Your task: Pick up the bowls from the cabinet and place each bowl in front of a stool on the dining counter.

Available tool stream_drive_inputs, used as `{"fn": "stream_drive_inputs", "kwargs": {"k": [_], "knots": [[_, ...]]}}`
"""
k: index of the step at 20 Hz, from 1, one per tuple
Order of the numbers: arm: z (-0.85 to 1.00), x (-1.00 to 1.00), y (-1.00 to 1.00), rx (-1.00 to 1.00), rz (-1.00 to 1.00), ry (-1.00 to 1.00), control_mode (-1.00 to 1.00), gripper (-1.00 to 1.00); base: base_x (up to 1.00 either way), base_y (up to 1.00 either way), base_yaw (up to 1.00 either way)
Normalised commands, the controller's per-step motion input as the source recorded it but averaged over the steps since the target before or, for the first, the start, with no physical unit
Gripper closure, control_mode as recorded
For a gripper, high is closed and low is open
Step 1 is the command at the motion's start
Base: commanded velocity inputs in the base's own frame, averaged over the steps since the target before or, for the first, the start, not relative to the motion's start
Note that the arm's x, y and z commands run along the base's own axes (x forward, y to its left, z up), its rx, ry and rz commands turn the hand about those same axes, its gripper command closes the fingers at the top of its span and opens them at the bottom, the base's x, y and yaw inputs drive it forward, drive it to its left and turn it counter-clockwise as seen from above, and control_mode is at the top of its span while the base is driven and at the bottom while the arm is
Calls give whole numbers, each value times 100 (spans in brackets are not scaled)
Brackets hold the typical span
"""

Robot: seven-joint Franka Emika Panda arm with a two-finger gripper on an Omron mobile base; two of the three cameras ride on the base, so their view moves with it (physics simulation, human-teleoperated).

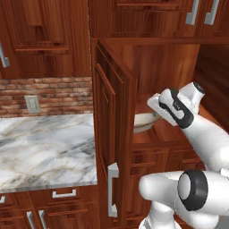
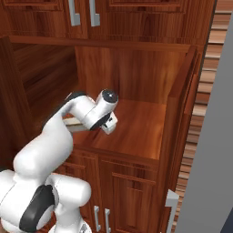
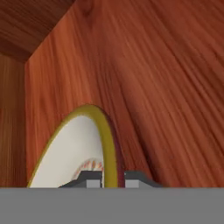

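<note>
Gripper point(image 3: 110, 178) clamped tight on olive rim of cream bowl point(image 3: 72, 153), fingertips point(image 3: 89, 178) either side at 6 o'clock in hand view, bowl sitting on cabinet point(image 2: 136, 123) shelf w/ door point(image 1: 112, 134) open.

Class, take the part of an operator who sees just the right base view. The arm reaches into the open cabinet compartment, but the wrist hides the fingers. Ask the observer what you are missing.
Operator: Is a bowl in there?
Observer: Yes. The left base view shows a cream bowl on the cabinet shelf, just beyond the open door.
Operator: Has the gripper got it?
Observer: The hand view shows the gripper shut on the bowl's olive-tan rim, one finger inside, the other outside.
Operator: Is a second bowl there?
Observer: I cannot tell; I see just this one.
</note>
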Motion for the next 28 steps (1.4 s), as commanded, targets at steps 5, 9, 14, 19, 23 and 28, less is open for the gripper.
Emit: {"fn": "stream_drive_inputs", "kwargs": {"k": [5, 9, 14, 19, 23, 28], "knots": [[69, -100, -22, 0, -16, -25, -100, 100, 0, 0, 0], [77, -88, -1, -1, -14, -29, -100, 100, 0, 0, 0], [87, -69, -5, 0, -9, -15, -100, 100, 0, 0, 0], [82, -61, -28, 0, -2, -3, -100, 100, 0, 0, 0], [67, -58, -36, 0, 0, 0, -100, 100, 0, 0, 0], [50, -47, -11, 0, 0, 0, -100, 100, 0, 0, 0]]}}
